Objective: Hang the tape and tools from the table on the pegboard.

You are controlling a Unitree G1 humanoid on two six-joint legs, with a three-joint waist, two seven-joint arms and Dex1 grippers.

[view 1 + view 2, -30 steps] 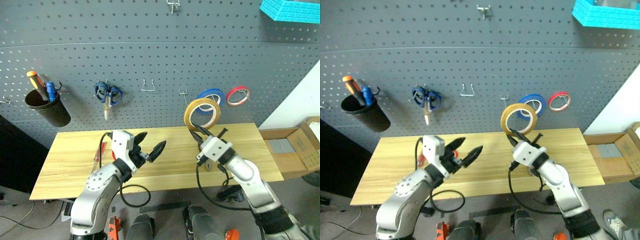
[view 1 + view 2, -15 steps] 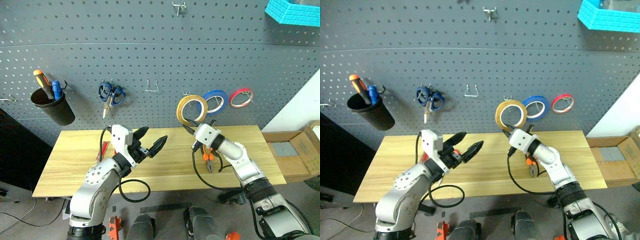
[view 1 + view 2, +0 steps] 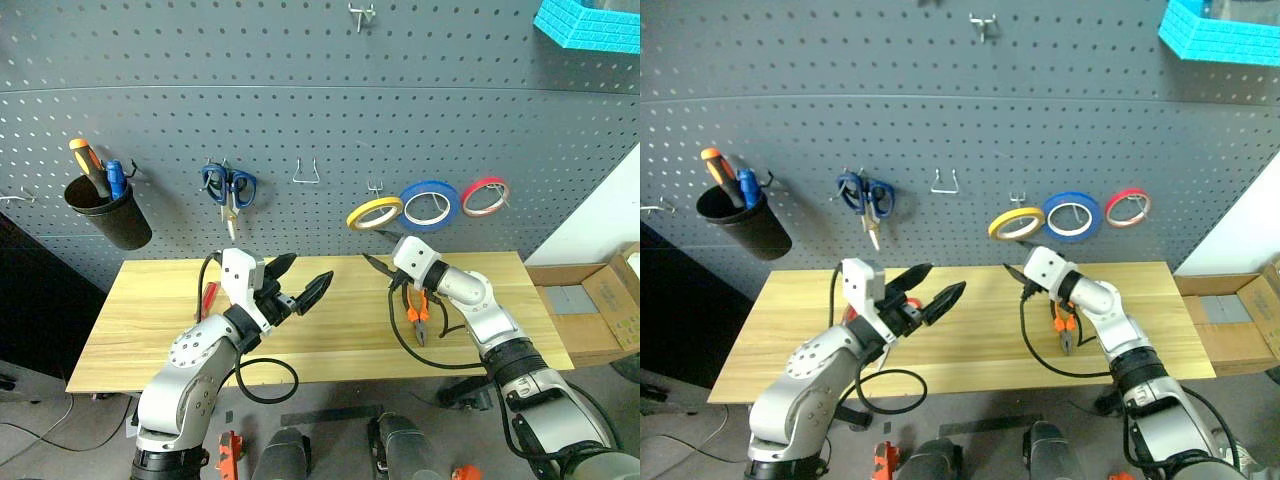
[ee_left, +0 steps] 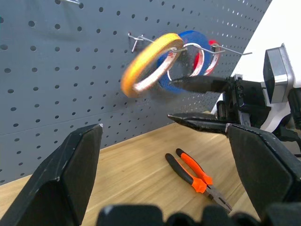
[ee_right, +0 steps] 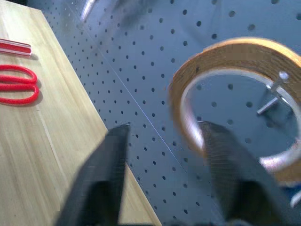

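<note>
Yellow tape hung on a pegboard hook, centre frame. Right gripper released, just below it. Left gripper spread, empty. Pliers lay on desk, centre-right.

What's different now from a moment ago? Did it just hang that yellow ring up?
Yes. The right tool carried the tape to the pegboard, slipped it onto a hook beside the blue ring and opened, letting go. The left tool stayed open and still; the pliers stayed on the table.
</note>
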